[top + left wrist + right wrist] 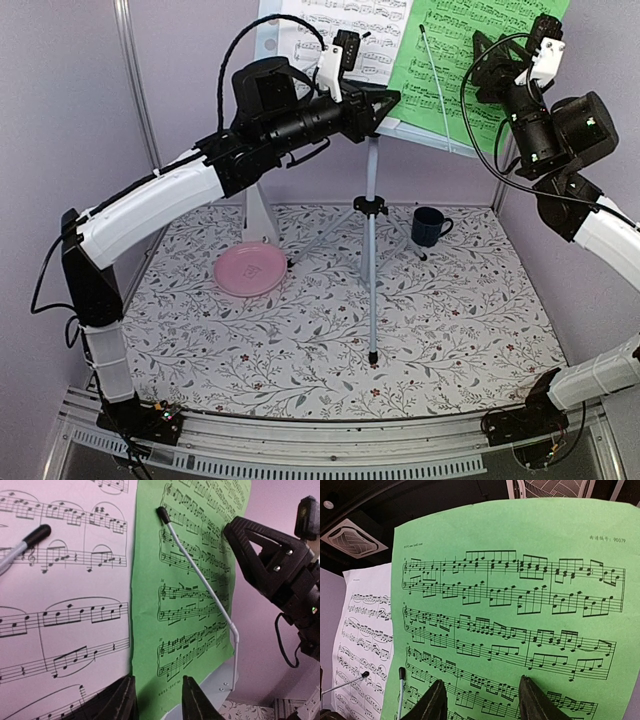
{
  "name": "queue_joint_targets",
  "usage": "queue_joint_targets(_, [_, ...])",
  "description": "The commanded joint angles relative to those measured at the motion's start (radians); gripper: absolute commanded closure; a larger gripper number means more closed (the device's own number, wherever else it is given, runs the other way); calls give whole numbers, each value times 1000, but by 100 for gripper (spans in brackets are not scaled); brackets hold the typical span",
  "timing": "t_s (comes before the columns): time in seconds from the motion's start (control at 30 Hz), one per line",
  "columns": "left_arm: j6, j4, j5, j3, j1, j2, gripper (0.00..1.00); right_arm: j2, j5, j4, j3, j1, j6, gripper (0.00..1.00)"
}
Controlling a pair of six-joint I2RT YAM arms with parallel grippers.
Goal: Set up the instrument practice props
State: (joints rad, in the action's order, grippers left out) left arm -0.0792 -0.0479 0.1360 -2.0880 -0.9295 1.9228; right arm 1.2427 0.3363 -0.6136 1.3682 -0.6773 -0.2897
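Top external view: music stand [371,170] standing mid-table, white sheet [310,15] and green sheet [470,90] sitting on it
Metronome [258,215]: sitting behind pink plate [251,270]
Left gripper [157,692]: hanging spread, pinching nothing
Right gripper [482,695]: same, facing green sheet
Progress: looking nearly done imo

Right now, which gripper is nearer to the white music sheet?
Left. The left gripper is at the lower edge, where the white music sheet meets the green music sheet. The right gripper faces the green sheet, which lies between it and the white one.
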Motion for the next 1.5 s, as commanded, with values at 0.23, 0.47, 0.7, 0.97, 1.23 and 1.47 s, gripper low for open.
queue_joint_targets(0.23, [34, -66, -24, 88, -16, -100, 66, -85, 46, -9, 16, 10, -89, 49])
queue_joint_targets(0.47, [77, -115, 7, 103, -68, -84, 59, -142, 91, 26, -24, 9, -104, 48])
queue_joint_targets(0.7, [74, -145, 20, 17, -105, 0, 57, -216, 124, 26, -76, 10, -122, 51])
queue_joint_targets(0.97, [31, -163, -40, -91, -121, 111, 53, -159, 86, 18, -33, 59, -137, 51])
queue_joint_targets(1.23, [13, -163, -47, -181, -122, 177, 52, -126, 34, 16, 7, 115, -119, 57])
queue_joint_targets(1.47, [16, -173, -36, -217, -123, 198, 52, -105, 9, 9, 31, 130, -120, 57])
